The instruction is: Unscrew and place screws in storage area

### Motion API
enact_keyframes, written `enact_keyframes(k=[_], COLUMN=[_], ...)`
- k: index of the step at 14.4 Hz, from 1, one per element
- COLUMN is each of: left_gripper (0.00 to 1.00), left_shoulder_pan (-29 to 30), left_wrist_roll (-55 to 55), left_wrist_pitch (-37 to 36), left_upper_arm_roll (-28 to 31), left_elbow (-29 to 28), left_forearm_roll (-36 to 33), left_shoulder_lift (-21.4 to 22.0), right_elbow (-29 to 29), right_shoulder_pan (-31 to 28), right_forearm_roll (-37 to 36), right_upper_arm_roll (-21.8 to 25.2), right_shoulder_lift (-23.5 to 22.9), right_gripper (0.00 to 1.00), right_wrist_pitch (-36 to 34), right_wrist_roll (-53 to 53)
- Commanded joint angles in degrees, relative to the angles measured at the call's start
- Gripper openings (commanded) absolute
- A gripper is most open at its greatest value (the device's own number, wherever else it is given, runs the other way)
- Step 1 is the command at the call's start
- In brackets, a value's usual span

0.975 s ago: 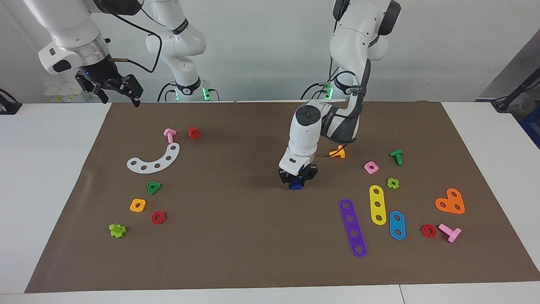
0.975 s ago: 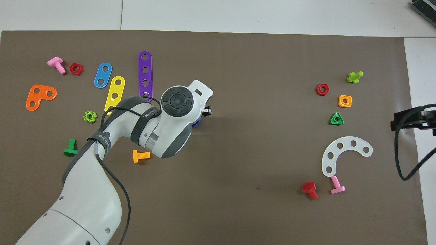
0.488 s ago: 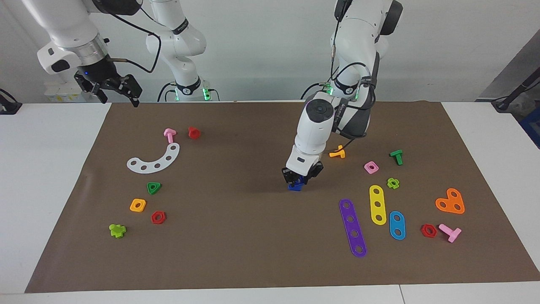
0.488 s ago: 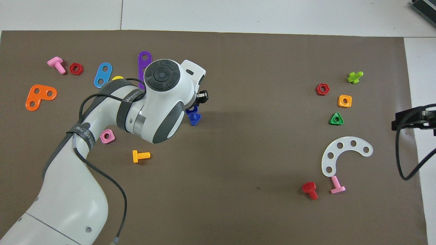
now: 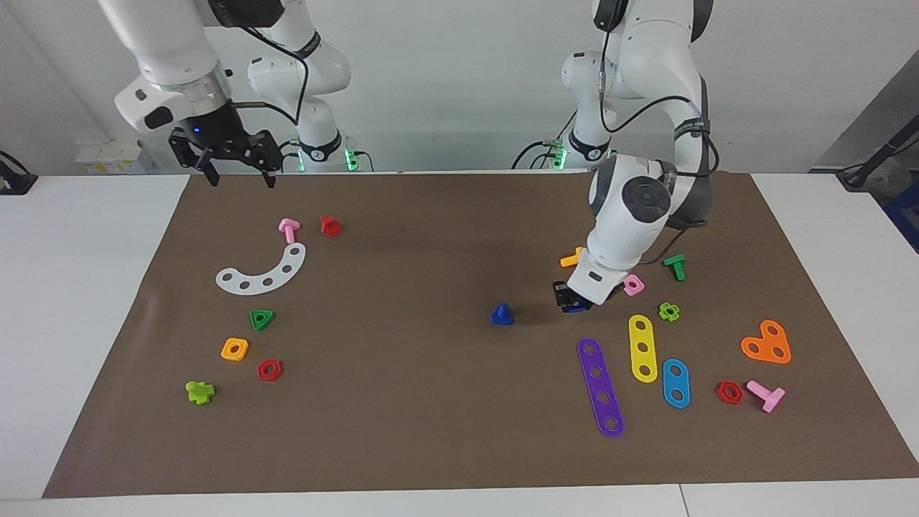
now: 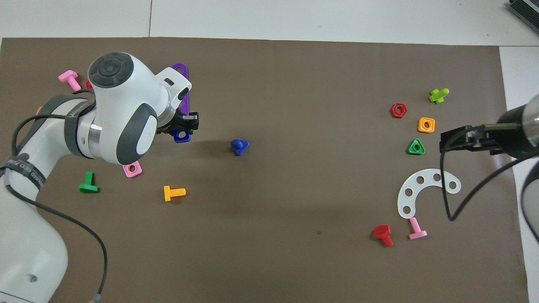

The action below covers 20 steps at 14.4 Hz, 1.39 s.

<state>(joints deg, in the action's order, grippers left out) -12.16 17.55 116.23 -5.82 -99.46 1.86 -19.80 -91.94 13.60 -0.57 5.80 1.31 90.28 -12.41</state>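
The blue bolt point(image 5: 502, 314) stands alone on its triangular head, stem up, mid-mat; it also shows in the overhead view point(image 6: 239, 146). My left gripper point(image 5: 572, 301) is shut on a blue square nut point(image 6: 182, 136) and holds it just above the mat, beside the bolt toward the left arm's end, next to the purple strip point(image 5: 600, 388). My right gripper point(image 5: 240, 171) is open and empty, raised over the mat's right side in the overhead view. The storage area is the patch around the white curved strip point(image 5: 262, 271).
Yellow point(image 5: 642, 347) and blue point(image 5: 675, 383) strips, an orange heart plate point(image 5: 767, 342), a pink nut point(image 5: 632, 284) and orange point(image 5: 573, 258) and green point(image 5: 675, 266) bolts lie around my left gripper. Pink point(image 5: 288, 230) and red point(image 5: 329, 225) bolts and several nuts lie by the white strip.
My left gripper has lifted the blue nut off the bolt and carried it toward the left arm's end. The bolt stayed on the mat. My right gripper has swung in over the mat.
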Motion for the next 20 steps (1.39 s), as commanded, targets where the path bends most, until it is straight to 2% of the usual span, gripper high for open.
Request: enact_keyframes(k=[1, 3, 5, 6, 7, 8, 9, 11, 14, 17, 20], left_gripper=[0.4, 0.41, 0.42, 0.46, 0.55, 0.81, 1.0, 1.0, 1.0, 1.0, 1.0], left_shoulder_pan=[2.7, 3.1, 3.1, 3.1, 3.0, 2.9, 2.8, 3.1, 6.6, 11.7, 18.2], left_wrist_roll=[-6.8, -8.0, -7.4, -7.4, -7.4, -7.8, -8.1, -8.1, -11.3, -19.0, -28.8], left_wrist_pitch=[1.6, 8.2, 17.3, 19.2, 19.3, 19.3, 18.9, 16.9, 3.8, -3.2, -6.8], left_upper_arm_roll=[-0.1, -0.1, -0.2, -0.2, -0.2, -0.2, -0.1, -0.1, 0.4, 0.5, 0.5], left_elbow=[-7.5, -13.4, -19.1, -20.2, -20.2, -20.1, -19.7, -17.8, -10.3, -8.2, -8.7], left_forearm_roll=[1.4, 1.4, 1.4, 1.4, 1.4, 1.4, 1.4, 1.4, 1.2, 0.9, 0.8], left_shoulder_lift=[4.2, 5.8, 6.8, 7.0, 6.9, 6.9, 6.9, 6.6, 6.7, 9.2, 12.1], right_elbow=[6.1, 16.6, 19.1, 19.1, 19.3, 19.9, 19.9, 19.7, 17.2, 13.7, 12.1], right_shoulder_pan=[8.2, 14.7, 18.5, 19.6, 21.5, 23.1, 23.8, 24.3, 26.2, 27.4, 27.6], right_forearm_roll=[0.7, 0.6, 1.4, 1.4, 1.3, 1.2, 0.7, 0.5, 0.7, 0.8, 0.9], right_upper_arm_roll=[-0.1, -0.3, -1.3, -1.9, -2.2, -2.2, -2.2, -2.2, -2.3, -2.5, -2.6], right_shoulder_lift=[-11.4, -23.3, -29.4, -31.2, -33.5, -36.1, -38.2, -40.9, -41.3, -40.5, -40.4], right_gripper=[1.0, 1.0, 1.0, 1.0, 1.0, 1.0, 1.0, 0.94, 0.78, 0.53, 0.48], right_wrist_pitch=[3.9, 7.5, 14.3, 17.4, 20.2, 23.1, 26.1, 30.1, 35.7, 36.9, 38.4], right_wrist_roll=[-12.2, -23.7, -28.8, -30.3, -32.0, -32.6, -32.6, -32.6, -31.7, -29.1, -27.8])
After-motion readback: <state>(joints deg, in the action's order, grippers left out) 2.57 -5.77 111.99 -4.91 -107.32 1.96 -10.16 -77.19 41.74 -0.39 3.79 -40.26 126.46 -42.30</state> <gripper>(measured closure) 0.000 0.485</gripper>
